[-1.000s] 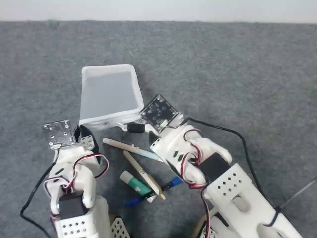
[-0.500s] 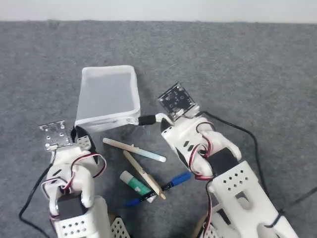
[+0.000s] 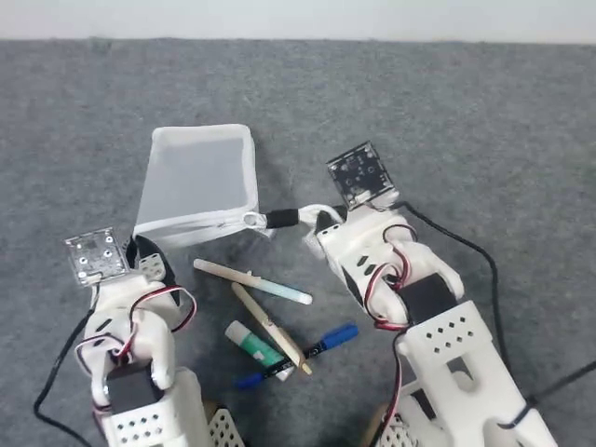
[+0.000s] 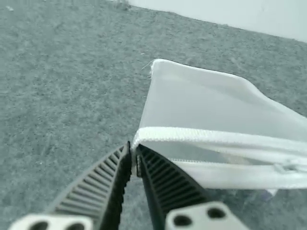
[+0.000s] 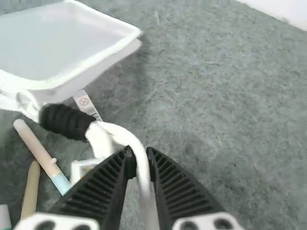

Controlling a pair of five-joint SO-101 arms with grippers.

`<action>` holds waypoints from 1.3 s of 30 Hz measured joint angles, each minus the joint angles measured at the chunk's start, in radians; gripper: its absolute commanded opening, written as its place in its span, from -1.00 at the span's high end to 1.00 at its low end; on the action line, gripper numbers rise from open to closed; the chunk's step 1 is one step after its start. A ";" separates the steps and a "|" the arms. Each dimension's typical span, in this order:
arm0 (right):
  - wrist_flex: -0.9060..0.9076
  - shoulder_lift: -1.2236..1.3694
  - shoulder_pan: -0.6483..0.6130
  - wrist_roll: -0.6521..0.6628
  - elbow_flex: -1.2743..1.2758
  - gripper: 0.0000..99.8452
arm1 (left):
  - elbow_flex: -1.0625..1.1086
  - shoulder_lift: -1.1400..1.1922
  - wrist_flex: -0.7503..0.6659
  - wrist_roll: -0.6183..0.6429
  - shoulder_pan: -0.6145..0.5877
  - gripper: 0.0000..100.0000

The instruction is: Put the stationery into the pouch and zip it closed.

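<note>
A white translucent pouch lies on the grey carpet, its zipper edge facing the arms. My left gripper is shut on the near left corner of the pouch, its tips pinching the zipper tape. My right gripper is shut on the white pull strap, which runs from a black toggle at the pouch's right corner. In front of the pouch lie a white pen, a wooden pencil, a glue stick and a blue pen, all outside it.
Grey carpet stretches open to the right and behind the pouch. A pale wall closes off the far edge. Black cables trail beside the right arm.
My right gripper has drawn the strap and toggle rightward, away from the pouch. My left gripper shifted slightly left with the corner, stretching the zipper edge straight.
</note>
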 measured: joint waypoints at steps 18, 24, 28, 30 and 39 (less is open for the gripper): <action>0.044 -0.011 -0.044 -0.021 0.002 0.99 | 0.000 0.000 0.000 0.009 -0.015 0.42; 0.163 -0.169 -0.086 -0.018 0.002 0.99 | 0.000 0.000 0.000 0.049 -0.015 0.38; 0.221 -0.290 -0.137 -0.011 0.002 0.99 | 0.000 0.000 -0.012 0.049 -0.002 0.38; 0.245 -0.341 -0.169 -0.009 0.002 0.99 | 0.008 0.000 -0.028 0.046 0.025 0.38; 0.275 -0.508 -0.209 -0.009 0.002 0.99 | 0.040 0.000 -0.034 -0.005 0.098 0.38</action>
